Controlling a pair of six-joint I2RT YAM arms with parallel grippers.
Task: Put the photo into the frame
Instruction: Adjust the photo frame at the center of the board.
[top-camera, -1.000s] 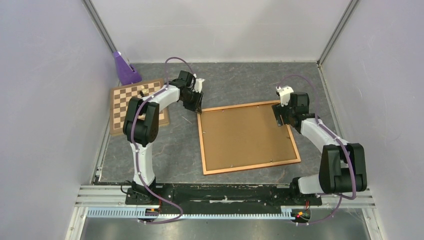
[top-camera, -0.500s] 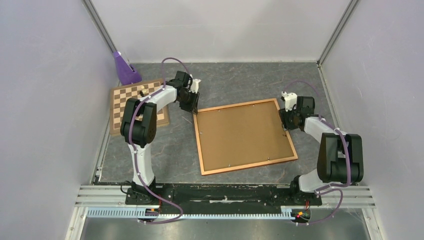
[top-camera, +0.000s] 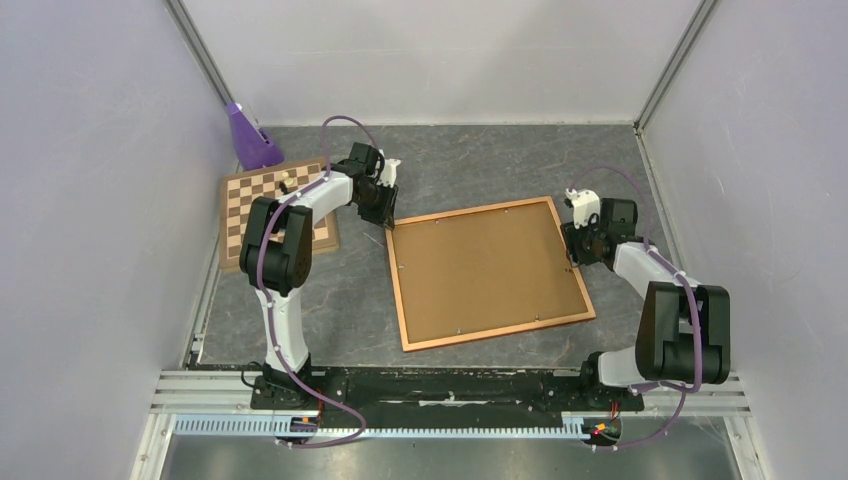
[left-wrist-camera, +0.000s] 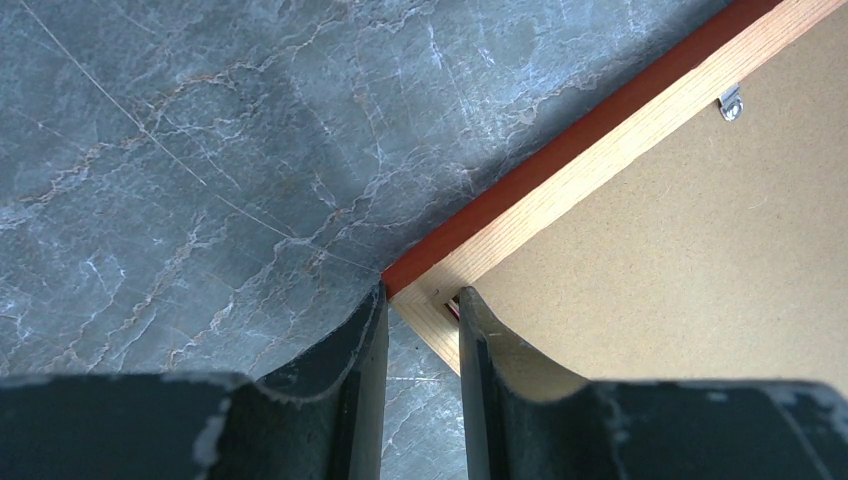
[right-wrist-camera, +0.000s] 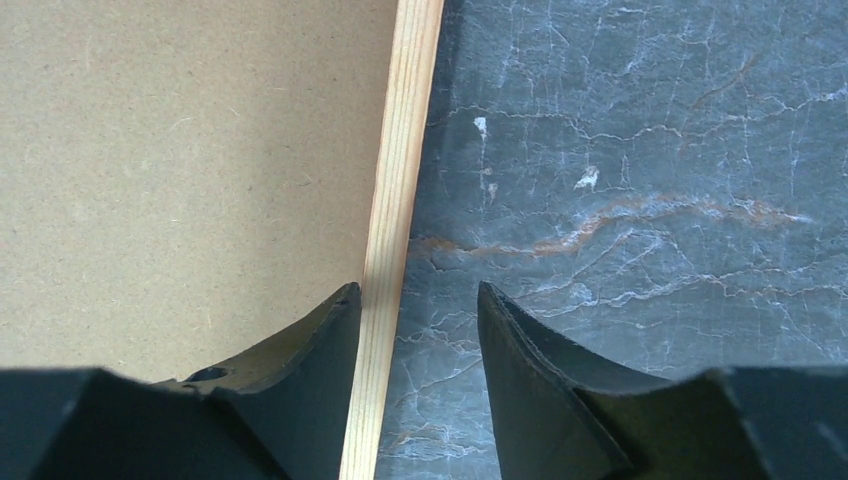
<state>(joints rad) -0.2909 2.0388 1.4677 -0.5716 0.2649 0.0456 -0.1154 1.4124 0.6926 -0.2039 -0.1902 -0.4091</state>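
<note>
Backing panel (top-camera: 485, 270) fills the frame (top-camera: 500, 333), so whatever's under it is hidden. Little bits (top-camera: 284, 183) on the chessboard (top-camera: 250, 210) are too tiny to make out.

Grey marbled tabletop (top-camera: 480, 160), pale lilac walls (top-camera: 90, 200)

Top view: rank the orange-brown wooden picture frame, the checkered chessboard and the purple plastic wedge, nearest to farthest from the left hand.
1. The orange-brown wooden picture frame: its far-left corner sits at the left hand.
2. The checkered chessboard: on the hand's left.
3. The purple plastic wedge: beyond it, far back-left.
</note>
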